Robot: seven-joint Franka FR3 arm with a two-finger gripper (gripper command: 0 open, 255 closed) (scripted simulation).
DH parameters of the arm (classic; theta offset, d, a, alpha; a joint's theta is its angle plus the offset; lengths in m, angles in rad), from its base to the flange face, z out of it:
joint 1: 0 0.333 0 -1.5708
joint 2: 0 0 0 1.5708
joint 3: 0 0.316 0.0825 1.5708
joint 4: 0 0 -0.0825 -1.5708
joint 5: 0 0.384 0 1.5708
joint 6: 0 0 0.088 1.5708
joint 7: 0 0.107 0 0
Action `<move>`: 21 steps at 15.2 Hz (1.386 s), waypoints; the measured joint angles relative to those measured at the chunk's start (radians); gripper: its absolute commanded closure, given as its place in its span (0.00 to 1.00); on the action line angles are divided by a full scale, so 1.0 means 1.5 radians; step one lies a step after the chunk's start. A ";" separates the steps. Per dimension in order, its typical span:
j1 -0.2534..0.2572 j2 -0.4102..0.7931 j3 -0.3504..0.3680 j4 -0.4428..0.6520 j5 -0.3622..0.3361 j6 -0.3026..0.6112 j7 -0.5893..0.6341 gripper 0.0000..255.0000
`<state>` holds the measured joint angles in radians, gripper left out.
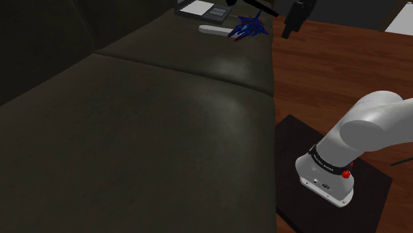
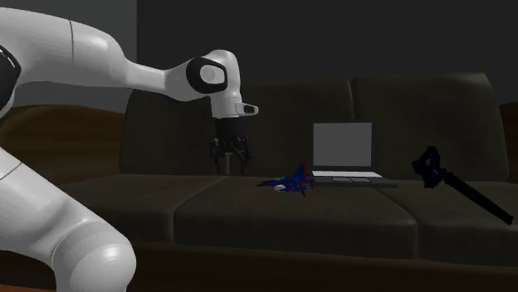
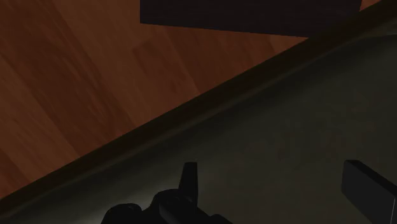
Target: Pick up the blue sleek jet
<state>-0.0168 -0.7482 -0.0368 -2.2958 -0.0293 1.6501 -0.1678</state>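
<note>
The blue jet lies on the far end of the dark sofa seat, and it shows in the second exterior view as a small blue jet in front of a laptop. My black gripper hangs near the sofa's edge, over the wood floor, to the shoulder view's right of the jet. In the second exterior view the gripper hovers above seat height, to the jet's left and apart from it. In the wrist view the gripper is open, its fingers standing wide apart with nothing between them, above the sofa's edge.
An open laptop stands just behind the jet. A white elongated object lies beside the jet. A long black rod-like thing rests on the sofa at the second exterior view's right. The wood floor borders the sofa.
</note>
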 measured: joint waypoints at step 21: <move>-0.024 0.550 -0.004 0.553 -0.063 -0.035 0.016 0.00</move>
<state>-0.0528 0.0767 -0.0429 -1.4658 -0.1241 1.5972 -0.1436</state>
